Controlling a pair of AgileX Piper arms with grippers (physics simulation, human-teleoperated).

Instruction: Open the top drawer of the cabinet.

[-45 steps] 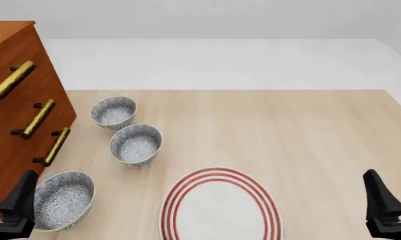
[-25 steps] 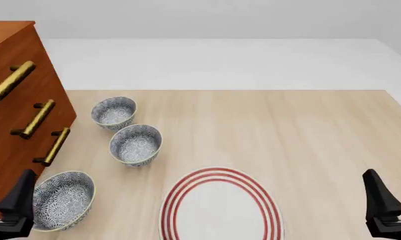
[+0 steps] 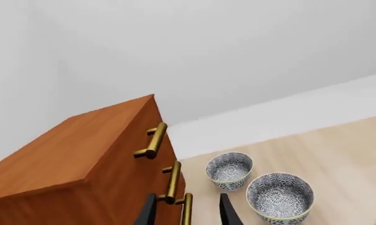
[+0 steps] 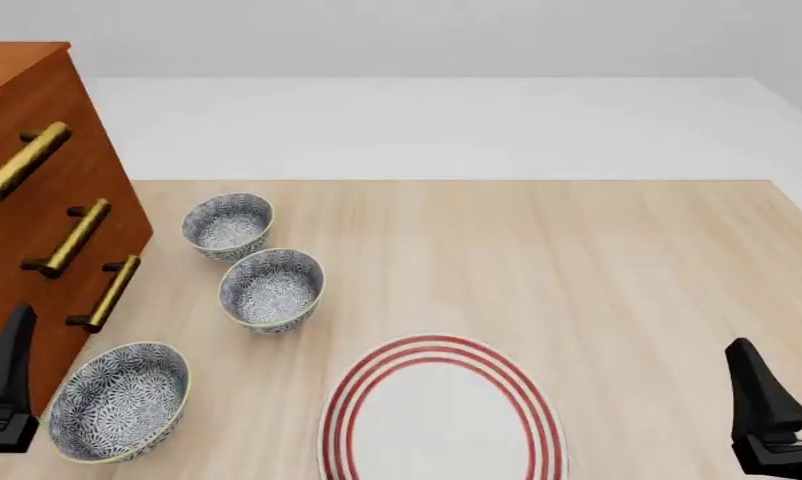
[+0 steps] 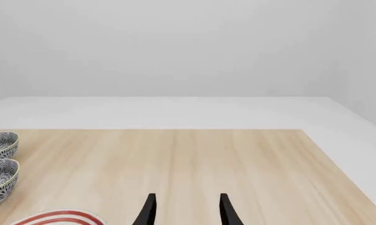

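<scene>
The top drawer (image 4: 34, 130), marked by the highest brass handle (image 4: 22, 160) on the cabinet (image 4: 28, 250), sits flush with the cabinet front at the table's (image 4: 535, 250) far-left edge, above two lower drawers with like handles. The left gripper (image 3: 186, 213) has its fingers spread apart, holding nothing, low beside the cabinet front near the bottom handle and the nearest bowl (image 4: 118, 400). The right gripper (image 5: 185, 211) is likewise spread and empty at the near right, well apart from the cabinet, with a red-ringed plate (image 4: 441, 415) and two further bowls (image 4: 270, 288) between.

Wooden table (image 4: 615, 260) under cabinet (image 4: 28, 230), three patterned bowls (image 4: 270, 288), red-ringed plate (image 4: 441, 415).
</scene>
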